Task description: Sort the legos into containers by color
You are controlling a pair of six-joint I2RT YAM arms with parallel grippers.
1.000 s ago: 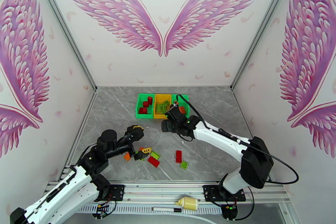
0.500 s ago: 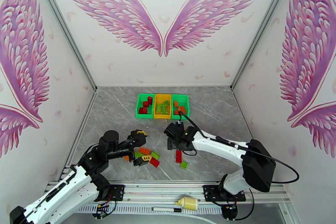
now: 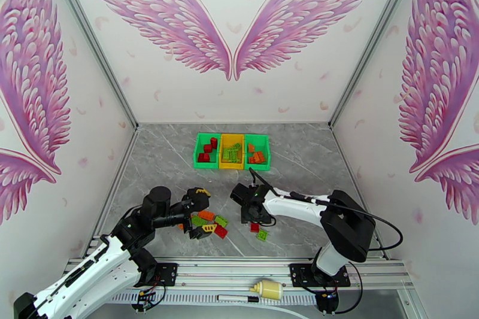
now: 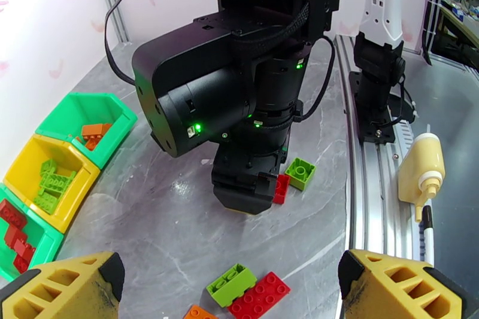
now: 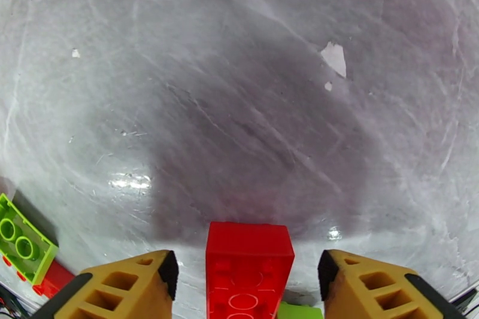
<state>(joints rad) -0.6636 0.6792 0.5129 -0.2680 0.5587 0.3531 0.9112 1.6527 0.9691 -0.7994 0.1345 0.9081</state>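
The right pincer (image 5: 248,269) is down at the table (image 5: 239,75), its fingers (image 5: 129,284) standing either side of a red brick (image 5: 249,254). A strip of bare table shows between each finger and the brick, so the jaws are spread and nothing is gripped. A small green brick (image 4: 300,172) lies just beside this pincer, right by the red one. From here I cannot make out whether the two touch.

The left pincer (image 4: 230,272) hangs above the table with its jaws as wide as they go and nothing between them. Under its gap lie a long green brick (image 4: 231,283) and a red plate (image 4: 259,298) side by side, with an orange piece (image 4: 200,313) just next to them.

Well beyond both pincers, on the far side of the table, three bins stand in a tight row. The left green bin (image 3: 197,155) holds red pieces (image 3: 207,149), and the yellow bin (image 3: 232,165) in the middle holds green pieces (image 3: 231,151). The right green bin (image 3: 267,155) holds orange pieces (image 3: 256,157).
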